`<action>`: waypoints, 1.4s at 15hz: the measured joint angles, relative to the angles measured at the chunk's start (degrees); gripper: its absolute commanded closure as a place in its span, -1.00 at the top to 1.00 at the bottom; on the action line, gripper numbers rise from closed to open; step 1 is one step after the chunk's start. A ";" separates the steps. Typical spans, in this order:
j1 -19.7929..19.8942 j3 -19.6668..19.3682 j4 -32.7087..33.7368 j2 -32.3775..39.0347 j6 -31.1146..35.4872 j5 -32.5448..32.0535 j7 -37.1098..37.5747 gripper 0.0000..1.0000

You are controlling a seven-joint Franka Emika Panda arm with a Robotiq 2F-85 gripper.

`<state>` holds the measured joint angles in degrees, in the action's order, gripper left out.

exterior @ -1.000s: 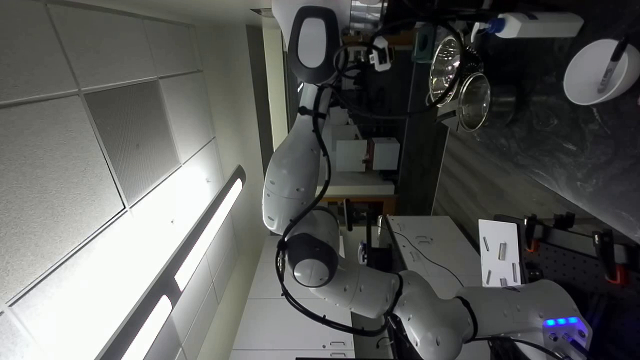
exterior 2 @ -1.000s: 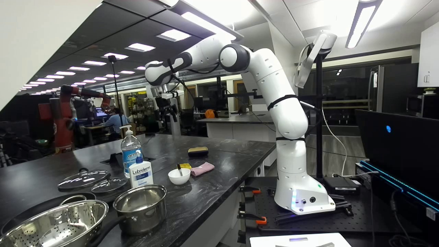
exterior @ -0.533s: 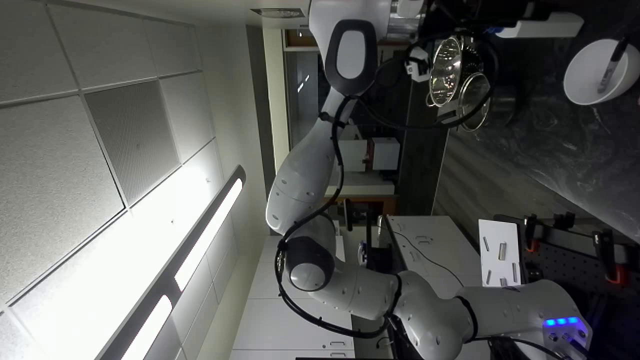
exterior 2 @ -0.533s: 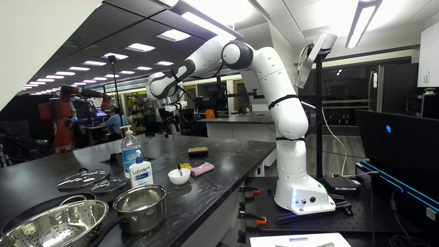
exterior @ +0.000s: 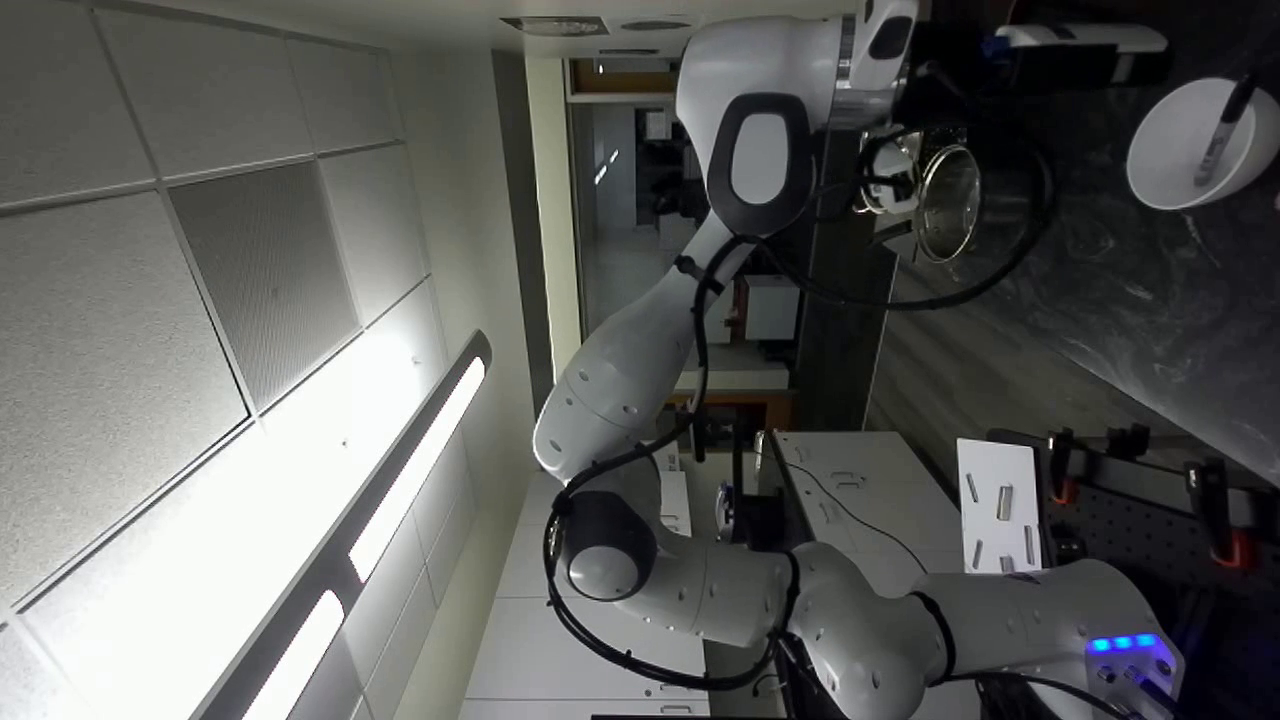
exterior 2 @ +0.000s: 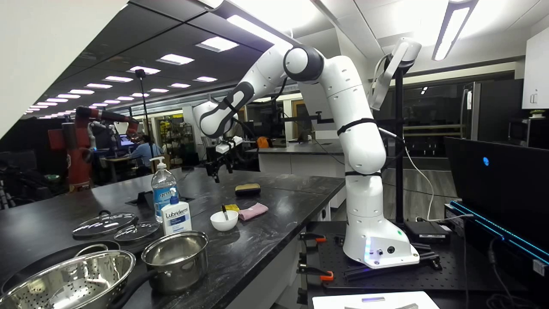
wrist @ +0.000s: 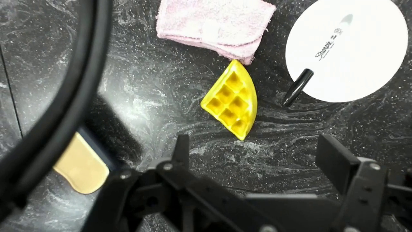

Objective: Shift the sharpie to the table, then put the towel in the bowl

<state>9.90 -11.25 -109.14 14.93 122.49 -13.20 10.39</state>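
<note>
The sharpie (wrist: 328, 46) leans in the white bowl (wrist: 373, 74), its black cap end sticking out over the rim. Both also show in the exterior views, with the bowl (exterior 2: 224, 223) upright on the dark table (exterior 2: 261, 244). The pink folded towel (wrist: 215, 24) lies on the table beside the bowl; it also shows in an exterior view (exterior 2: 253, 211). My gripper (wrist: 254, 141) is open and empty, its fingers wide apart. In an exterior view the gripper (exterior 2: 222, 174) hangs above the table, higher than the bowl and behind it.
A yellow waffle-like piece (wrist: 230, 100) lies between towel and bowl. A tan and dark case (exterior 2: 248, 189) is farther back. A lotion bottle (exterior 2: 176, 219), a clear pump bottle (exterior 2: 164, 189), glass lids (exterior 2: 105, 224), a pot (exterior 2: 180, 266) and a colander (exterior 2: 73, 279) stand nearby.
The arm has moved the open gripper lower, and in an exterior view also rightward, closer to the bowl and case. The sharpie, bowl and towel have not moved.
</note>
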 measured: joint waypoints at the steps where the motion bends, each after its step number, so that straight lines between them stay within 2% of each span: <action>1: -0.05 -0.01 -1.33 -0.40 1.31 -0.86 1.06 1.00; 7: -0.99 -0.40 -7.10 -1.42 7.13 -5.36 8.22 1.00; 14: -3.19 -0.47 -10.95 -1.42 9.73 -8.08 16.00 1.00; 21: -4.46 -0.44 -12.01 -0.34 10.71 -8.11 16.96 1.00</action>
<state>5.44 -11.69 -121.15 14.60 133.20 -21.32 27.35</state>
